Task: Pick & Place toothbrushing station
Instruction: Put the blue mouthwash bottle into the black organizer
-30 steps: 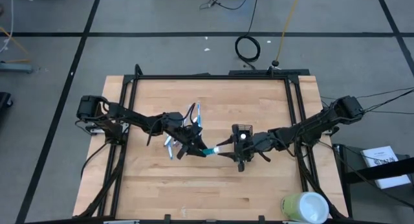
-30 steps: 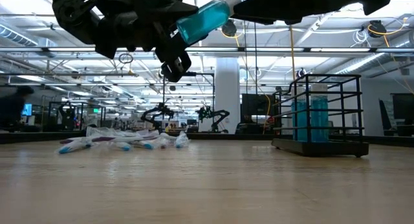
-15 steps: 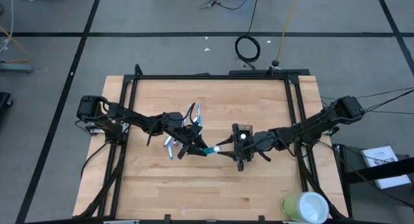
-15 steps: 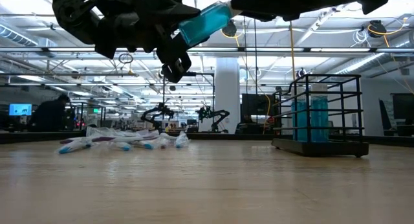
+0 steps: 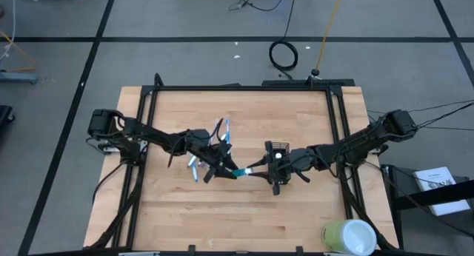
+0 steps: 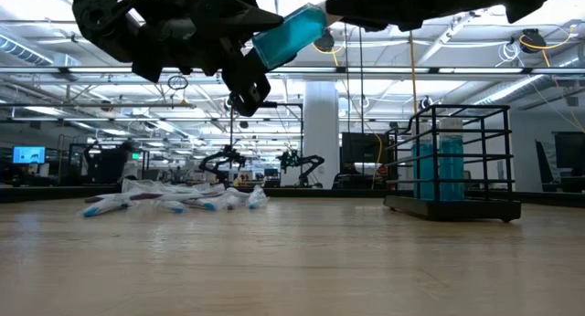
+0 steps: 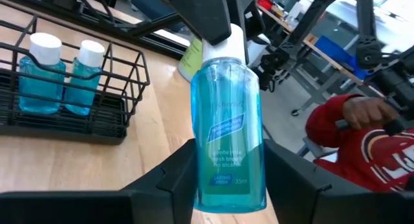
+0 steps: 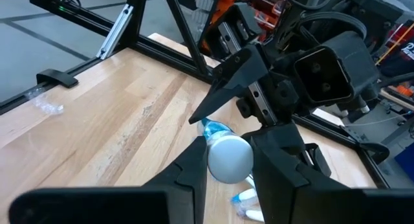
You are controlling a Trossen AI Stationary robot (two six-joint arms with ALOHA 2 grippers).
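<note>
so i've two bottles (image 7: 58, 78) racked in the holder (image 7: 65, 114), a third (image 7: 228, 133) clamped in my left gripper (image 7: 226, 185) with my right gripper (image 8: 228, 160) pinching its cap, toothbrushes (image 6: 169, 202) left.

Pale wooden table (image 5: 244, 211), visible grain, faint satin sheen, framed along its edges by matt black metal rails (image 5: 244, 86). Clear glossy plastic bottle (image 7: 228, 130) of blue liquid, smooth white plastic cap (image 8: 229, 158), paper-like printed label. Thin black wire holder (image 7: 97, 114), matt coated. Dark matt plastic fingers (image 7: 173, 179). Crinkly clear wrappers (image 6: 174, 193) around the toothbrushes, left of the table's middle.
</note>
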